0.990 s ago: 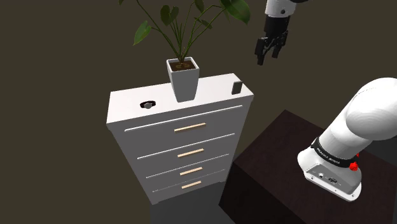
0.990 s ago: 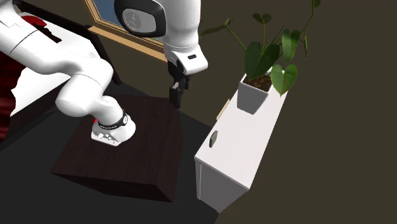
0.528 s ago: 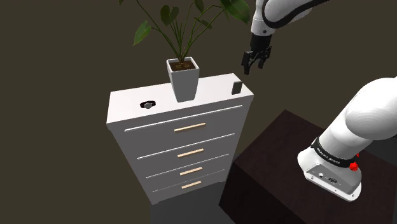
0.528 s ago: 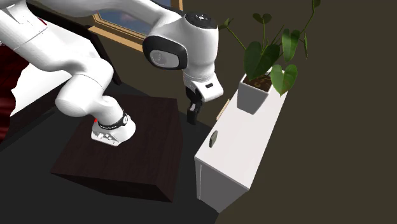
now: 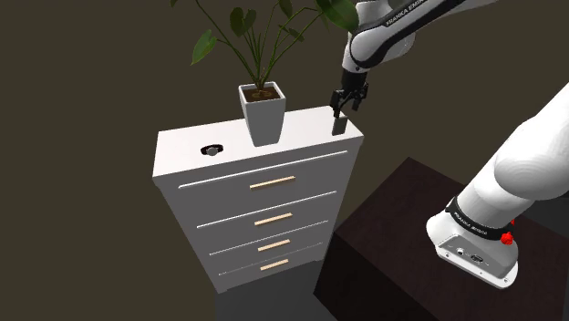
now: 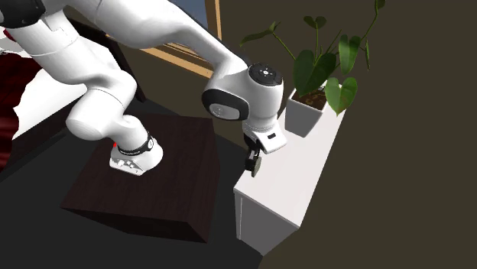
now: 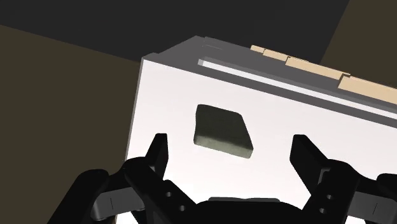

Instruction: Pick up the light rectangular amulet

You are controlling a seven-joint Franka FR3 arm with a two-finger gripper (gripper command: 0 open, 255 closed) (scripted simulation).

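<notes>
White dresser [image 5: 182,146], four drawers with pale wooden handles; my catalogue of its top runs from the shoulder view's left to its right.

Hidden, cut off or unclear:
- Small black ring-shaped object [image 5: 212,150] on the dresser top. It is too small for me to identify.
- Potted plant [image 5: 263,111] in a white square pot. The picture's top edge cuts off its upper leaves.
- My arm [image 5: 392,36]. The upper links run out of the top edge, and the big lower link runs out of the right edge.
- In the second exterior view my gripper stands in front of the amulet and covers most of it.

Task item:
- Amulet [image 7: 221,132], a dull grey-olive slab with rounded corners, dark rather than light.
- It stands upright on the dresser top, near the end at the shoulder view's right, close to the front edge and apart from the pot.
- In the shoulder view its long axis seems to run upward from the dresser top. In the wrist view it looks almost square, so I cannot fix this firmly.

Tool:
- Gripper [image 5: 341,111], just above the amulet.
- In the wrist view my fingers [image 7: 158,153] are spread wide, with the amulet between them and neither touching it.

Writing:
- Pale lettering along my forearm and white print on the black band [image 5: 474,223] at my base. Both are too small for me to read.
- Dark brown stand [image 5: 392,228] below.
</notes>
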